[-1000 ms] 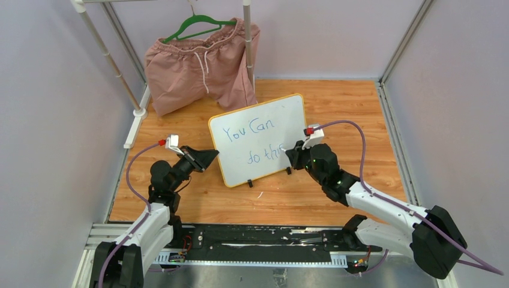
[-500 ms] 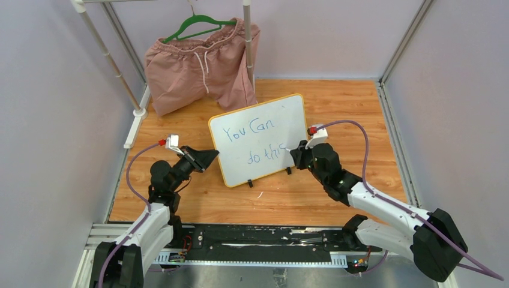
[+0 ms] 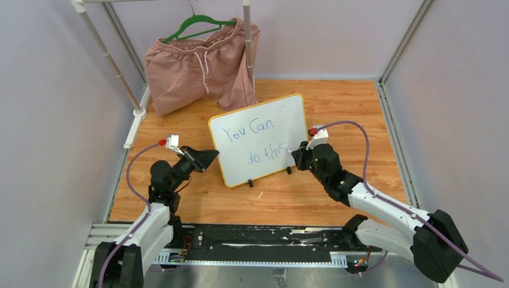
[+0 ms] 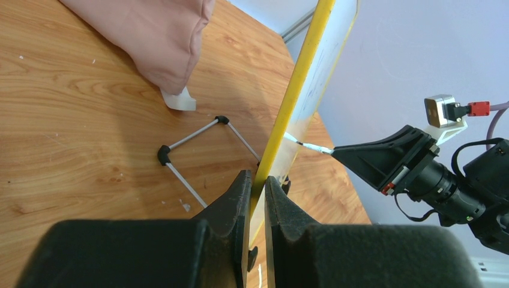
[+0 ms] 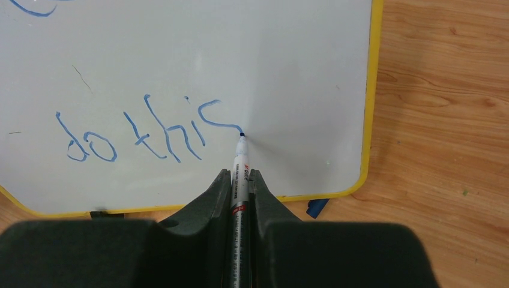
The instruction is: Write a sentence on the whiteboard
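Note:
The whiteboard [image 3: 240, 150] with a yellow frame stands tilted on the wooden table, blue lettering [image 3: 249, 129] reading "You Can" above "do this". My left gripper [image 3: 210, 157] is shut on the board's left edge; in the left wrist view the yellow frame [image 4: 294, 90] sits between its jaws [image 4: 255, 180]. My right gripper [image 3: 296, 153] is shut on a marker [image 5: 239, 180]. The marker's tip touches the board at the end of the unfinished "s" in "do this" [image 5: 138, 135]. The board also fills the right wrist view [image 5: 252, 60].
Pink shorts [image 3: 201, 63] hang on a green hanger [image 3: 201, 24] from a white rack [image 3: 111, 60] at the back left. A dark stand foot sticks out under the board's lower right corner. A wire stand [image 4: 192, 144] props the board from behind.
My right gripper has moved right along the lower line, and the "s" of "this" has been partly drawn. The left gripper and board have not moved.

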